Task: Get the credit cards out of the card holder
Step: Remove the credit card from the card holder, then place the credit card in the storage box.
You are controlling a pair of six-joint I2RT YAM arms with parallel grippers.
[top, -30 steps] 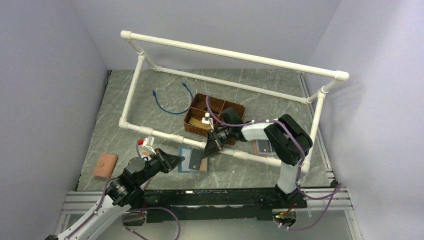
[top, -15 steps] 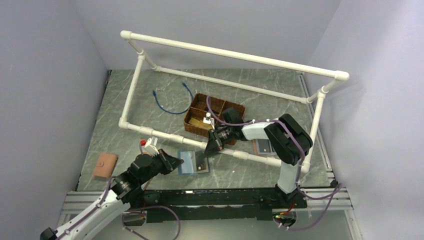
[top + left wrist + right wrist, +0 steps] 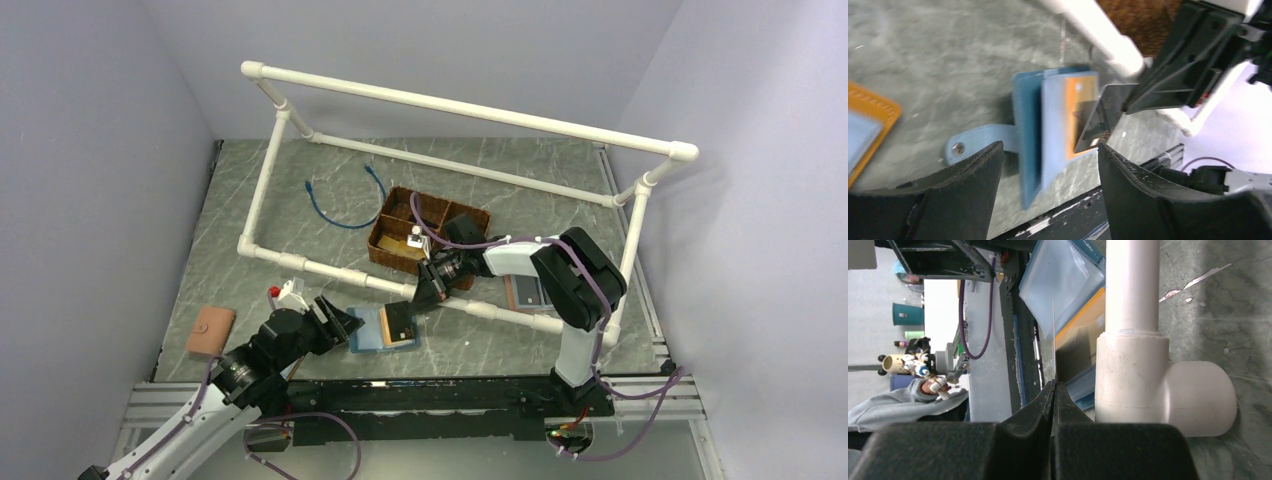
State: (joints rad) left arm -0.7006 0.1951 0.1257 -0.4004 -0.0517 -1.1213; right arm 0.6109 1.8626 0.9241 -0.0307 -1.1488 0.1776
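Observation:
The slate-blue card holder (image 3: 368, 329) lies open near the table's front edge, its strap tab (image 3: 968, 142) pointing toward my left arm. My left gripper (image 3: 338, 322) stands open at the holder's left edge, its jaws either side of the holder (image 3: 1030, 120) and gripping nothing. A dark credit card (image 3: 1092, 119) slants up from the holder's orange inner pocket (image 3: 1079, 92). My right gripper (image 3: 420, 298) is shut on that card's far end. In the right wrist view the card (image 3: 1053, 335) shows edge-on, rising from the shut fingertips (image 3: 1054, 386).
The white pipe frame's (image 3: 460, 105) lower bar and tee (image 3: 1133, 365) run just beside my right gripper. A wicker basket (image 3: 425, 238) and a blue cable (image 3: 340, 205) lie behind. An orange-tan holder (image 3: 210, 330) sits far left, a brown holder (image 3: 525, 293) to the right.
My left gripper has gone from shut to open and sits slightly further back from the holder. My right gripper stays shut on the card, which now lies lower over the holder.

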